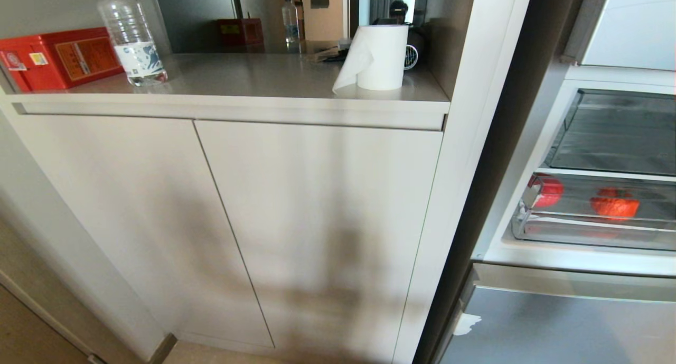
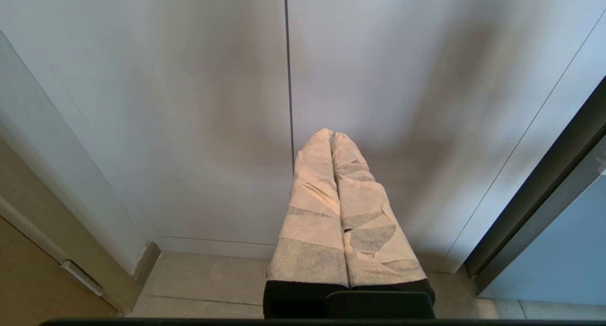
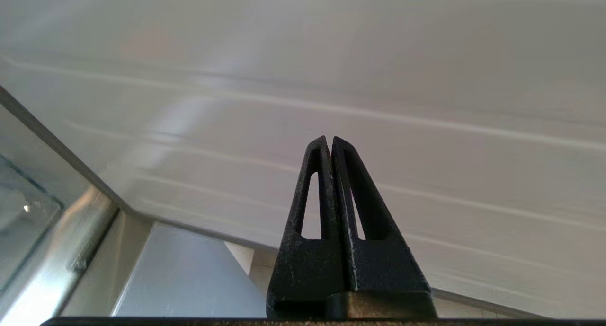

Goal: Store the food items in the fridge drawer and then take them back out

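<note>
At the right edge of the head view the fridge stands open. Two red food items (image 1: 546, 190) (image 1: 615, 205) lie inside the clear fridge drawer (image 1: 581, 233), one at its left end and one further right. Neither arm shows in the head view. My left gripper (image 2: 331, 134), its fingers wrapped in pale tape, is shut on nothing and points at the cabinet doors (image 2: 189, 127) low near the floor. My right gripper (image 3: 330, 139), with black fingers, is shut and empty, facing a white ribbed panel (image 3: 426, 80).
A counter (image 1: 253, 78) over the beige cabinet holds a water bottle (image 1: 132, 36), a red box (image 1: 58, 57) and a paper towel roll (image 1: 377, 57). Above the drawer sits a clear shelf bin (image 1: 618, 131). A grey lower fridge door (image 1: 554, 327) lies beneath.
</note>
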Robot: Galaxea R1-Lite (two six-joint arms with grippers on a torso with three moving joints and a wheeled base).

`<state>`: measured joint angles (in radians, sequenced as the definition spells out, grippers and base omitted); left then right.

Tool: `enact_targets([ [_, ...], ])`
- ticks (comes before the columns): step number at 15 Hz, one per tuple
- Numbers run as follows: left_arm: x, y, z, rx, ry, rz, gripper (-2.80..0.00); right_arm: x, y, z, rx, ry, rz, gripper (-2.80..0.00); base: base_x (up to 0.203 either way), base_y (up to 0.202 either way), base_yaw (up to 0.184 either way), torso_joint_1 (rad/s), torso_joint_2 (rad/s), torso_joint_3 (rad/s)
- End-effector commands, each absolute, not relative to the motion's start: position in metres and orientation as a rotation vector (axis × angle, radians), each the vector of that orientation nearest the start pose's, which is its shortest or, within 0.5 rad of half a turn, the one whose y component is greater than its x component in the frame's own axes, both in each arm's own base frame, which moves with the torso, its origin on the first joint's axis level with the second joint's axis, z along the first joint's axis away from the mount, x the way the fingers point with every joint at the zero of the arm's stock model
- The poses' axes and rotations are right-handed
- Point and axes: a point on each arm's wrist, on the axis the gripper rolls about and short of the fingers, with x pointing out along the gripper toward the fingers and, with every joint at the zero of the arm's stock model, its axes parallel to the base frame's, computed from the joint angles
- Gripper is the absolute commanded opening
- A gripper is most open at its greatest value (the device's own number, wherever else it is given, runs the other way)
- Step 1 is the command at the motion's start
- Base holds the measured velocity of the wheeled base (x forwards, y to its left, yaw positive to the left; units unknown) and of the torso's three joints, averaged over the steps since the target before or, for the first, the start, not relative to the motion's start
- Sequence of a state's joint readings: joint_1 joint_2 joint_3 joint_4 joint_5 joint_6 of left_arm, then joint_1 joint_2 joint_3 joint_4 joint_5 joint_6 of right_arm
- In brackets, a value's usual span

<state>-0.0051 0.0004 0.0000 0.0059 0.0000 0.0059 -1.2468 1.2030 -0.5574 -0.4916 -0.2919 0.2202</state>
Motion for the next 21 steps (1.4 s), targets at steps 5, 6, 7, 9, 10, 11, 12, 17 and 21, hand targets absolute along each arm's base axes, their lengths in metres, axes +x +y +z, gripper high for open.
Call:
enact_targets([
  [5,-0.023,0.0,0.075,0.006,0.006,-0.005,-2.8,0.07,-0.15,0.224,0.204,-0.044,-1.367,-2.8,0.0,0.0,0.0,0.0,0.0,0.0],
  [6,-0.023,0.0,0.075,0.006,0.006,-0.005,-2.8,0.083,-0.139,0.224,0.202,-0.037,-1.261,-2.8,0.0,0.0,0.0,0.0,0.0,0.0],
  [7,-0.023,0.0,0.075,0.006,0.006,-0.005,-2.8,0.094,-0.122,0.222,0.201,-0.031,-1.136,-2.8,0.0,0.0,0.0,0.0,0.0,0.0],
  [9,-0.023,0.0,0.075,0.006,0.006,-0.005,-2.8,0.11,-0.065,0.216,0.195,-0.002,-0.744,-2.8,0.0,0.0,0.0,0.0,0.0,0.0],
  [10,-0.023,0.0,0.075,0.006,0.006,-0.005,-2.8,0.108,-0.04,0.213,0.193,0.025,-0.556,-2.8,0.0,0.0,0.0,0.0,0.0,0.0],
  [11,-0.023,0.0,0.075,0.006,0.006,-0.006,-2.8,0.1,-0.016,0.207,0.188,0.064,-0.353,-2.8,0.0,0.0,0.0,0.0,0.0,0.0],
  [12,-0.023,0.0,0.075,0.006,0.006,-0.005,-2.8,0.089,0.0,0.201,0.183,0.104,-0.171,-2.8,0.0,0.0,0.0,0.0,0.0,0.0],
  [17,-0.023,0.0,0.075,0.006,0.006,-0.005,-2.8,0.094,0.032,0.15,0.173,0.291,0.215,-2.8,0.0,0.0,0.0,0.0,0.0,0.0],
  [21,-0.023,0.0,0.075,0.006,0.006,-0.006,-2.8,0.133,0.047,0.124,0.179,0.279,0.225,0.0,0.0,0.0,0.0,0.0,0.0,0.0],
])
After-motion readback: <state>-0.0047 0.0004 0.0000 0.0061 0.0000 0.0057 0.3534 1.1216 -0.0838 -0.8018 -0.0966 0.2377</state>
